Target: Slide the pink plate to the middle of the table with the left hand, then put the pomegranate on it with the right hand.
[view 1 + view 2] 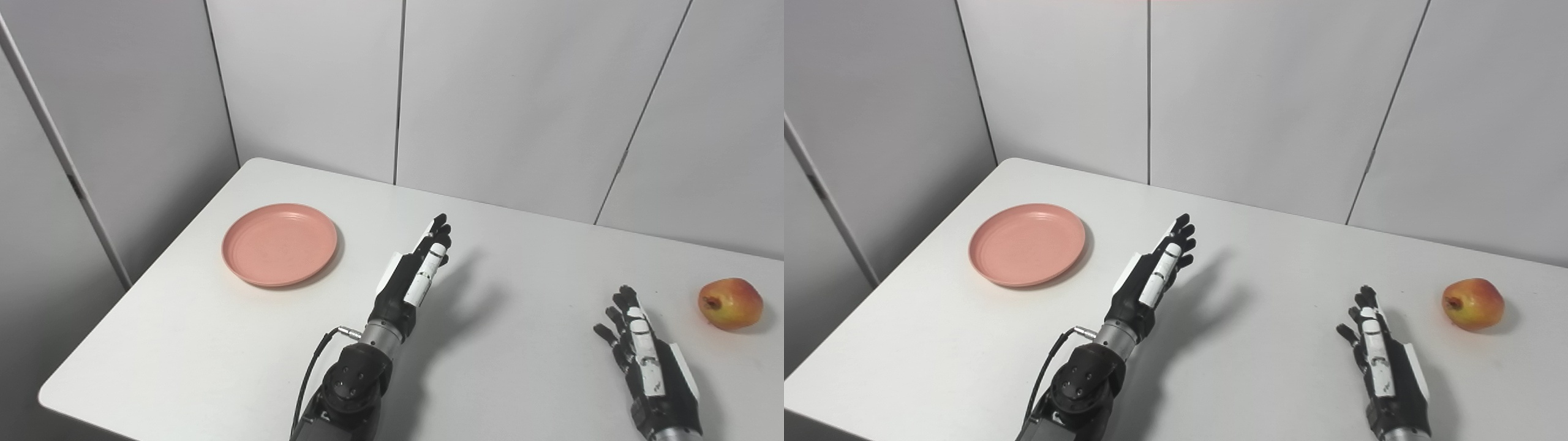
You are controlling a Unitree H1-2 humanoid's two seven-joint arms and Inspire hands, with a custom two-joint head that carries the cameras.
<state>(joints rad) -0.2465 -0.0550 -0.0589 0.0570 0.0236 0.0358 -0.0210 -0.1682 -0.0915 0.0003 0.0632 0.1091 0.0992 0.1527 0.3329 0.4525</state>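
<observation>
Over on the left side of the white tabletop [502, 343] sits the pink plate [279, 244], empty, with the left hand [416, 269] raised just to its right, fingers straight and holding nothing. Far right lies the pomegranate [731, 303], near the right hand [646, 355], whose fingers are spread and empty.

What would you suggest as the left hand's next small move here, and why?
Probably swing the left hand leftward and down to the near rim of the pink plate. The plate lies off toward the table's left side, untouched, and the hand is open, raised over the middle. The pomegranate and right hand can wait.
</observation>
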